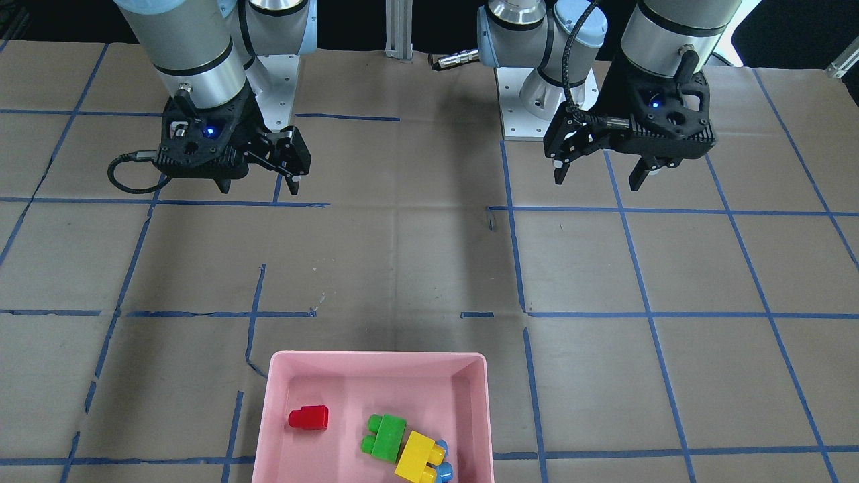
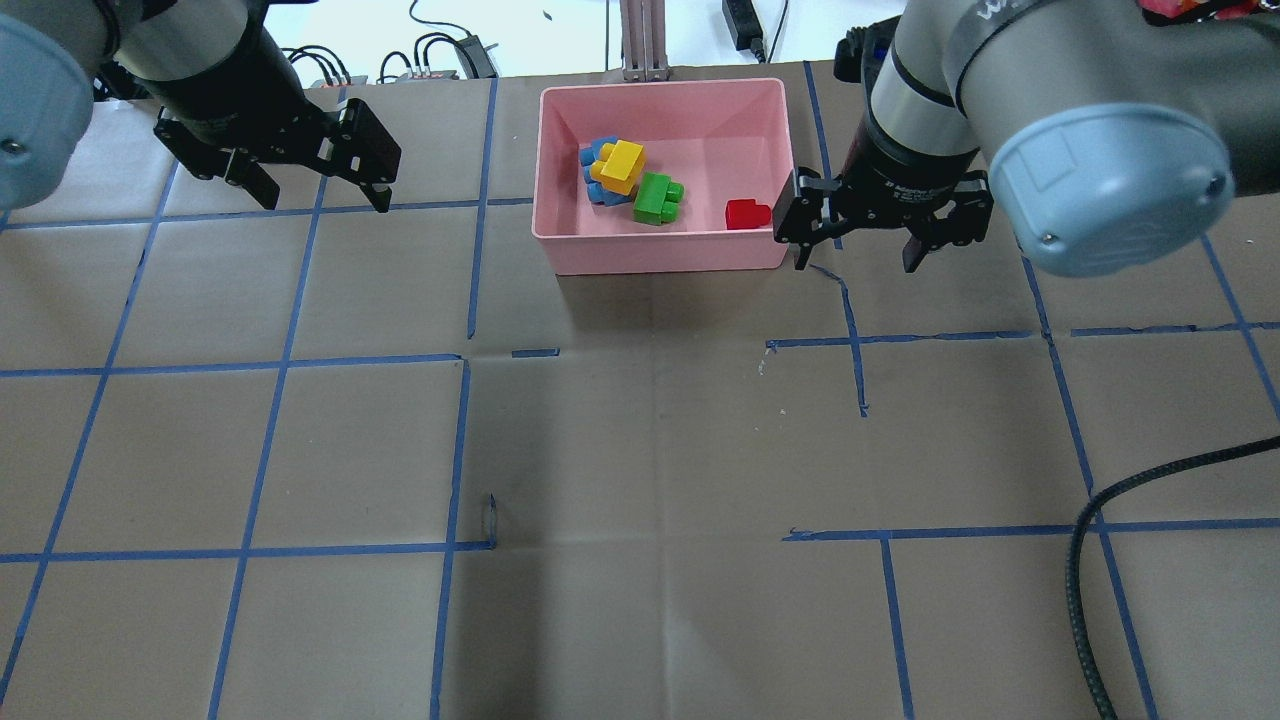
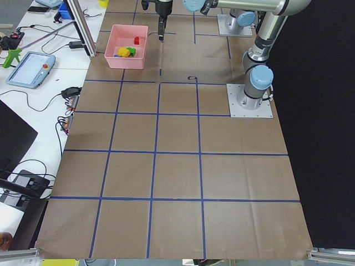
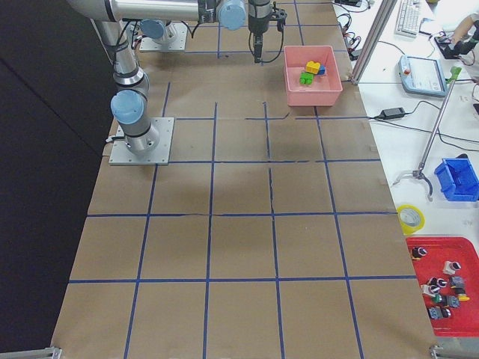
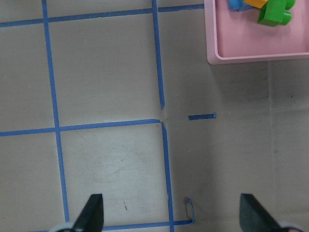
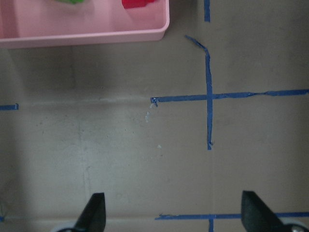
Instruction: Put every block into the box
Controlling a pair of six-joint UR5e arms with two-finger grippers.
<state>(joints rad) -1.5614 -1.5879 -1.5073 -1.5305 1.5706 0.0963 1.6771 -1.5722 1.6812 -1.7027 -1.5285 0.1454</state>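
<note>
The pink box [image 1: 376,357] stands at the table's far middle and also shows in the overhead view [image 2: 660,258]. Inside it lie the red block [image 1: 309,417], the green block [image 1: 385,436], the yellow block [image 1: 417,456] and the blue block [image 1: 441,464], the blue one partly under the yellow. My left gripper [image 1: 598,180] hangs open and empty above the table, near its base. My right gripper [image 1: 259,184] is likewise open and empty. The left wrist view shows the box's corner [image 5: 256,58]; the right wrist view shows its near wall [image 6: 82,36].
Brown paper with a blue tape grid covers the table. The two arm base plates [image 1: 537,127] stand at the robot's side. A black cable [image 2: 1090,560] hangs in at the overhead view's lower right. Monitors and tool bins lie beyond the table's far edge.
</note>
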